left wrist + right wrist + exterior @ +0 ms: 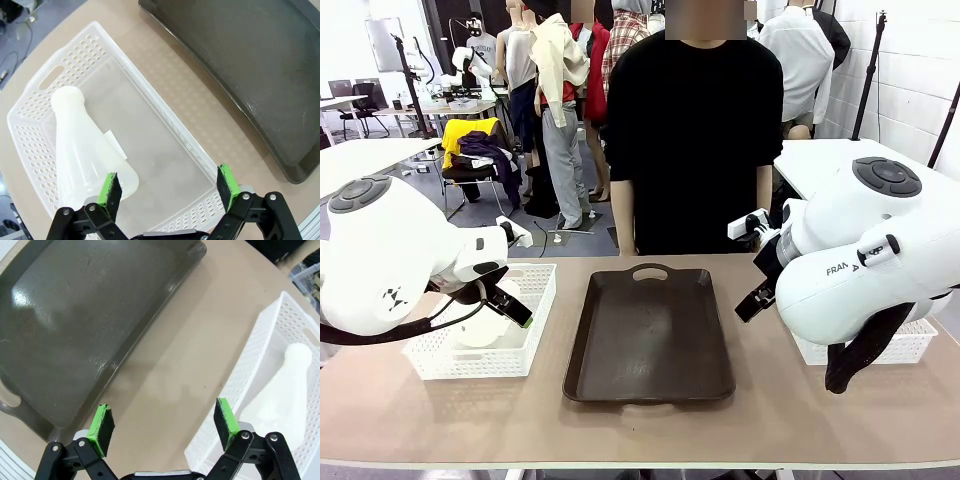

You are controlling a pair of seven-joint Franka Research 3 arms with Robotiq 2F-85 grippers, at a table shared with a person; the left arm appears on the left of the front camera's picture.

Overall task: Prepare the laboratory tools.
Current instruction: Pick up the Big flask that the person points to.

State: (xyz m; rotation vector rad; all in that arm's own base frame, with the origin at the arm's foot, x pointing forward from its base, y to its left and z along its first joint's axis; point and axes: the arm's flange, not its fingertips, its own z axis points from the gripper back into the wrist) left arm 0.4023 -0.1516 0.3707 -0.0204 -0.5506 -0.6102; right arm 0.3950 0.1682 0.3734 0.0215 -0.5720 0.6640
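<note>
On tan table [440, 410], brown tray [650, 345], flask [82, 145]

Inventory taken at the table [440, 420], of which there is one. Frosted-white conical flasks: two, namely the left flask [82, 145] and the right flask [282, 390], one to each basket. White mesh baskets: two, the left basket [27, 145] and the right basket [260, 335]. Dark brown tray [650, 340]: one. White robot arms: two, the left arm [380, 260] and the right arm [860, 270]. Grippers: two, the left gripper [167, 182] and the right gripper [162, 420] — each carries two green pads, four pads in all. Standing at the far side of the table: one person [695, 140].
</note>
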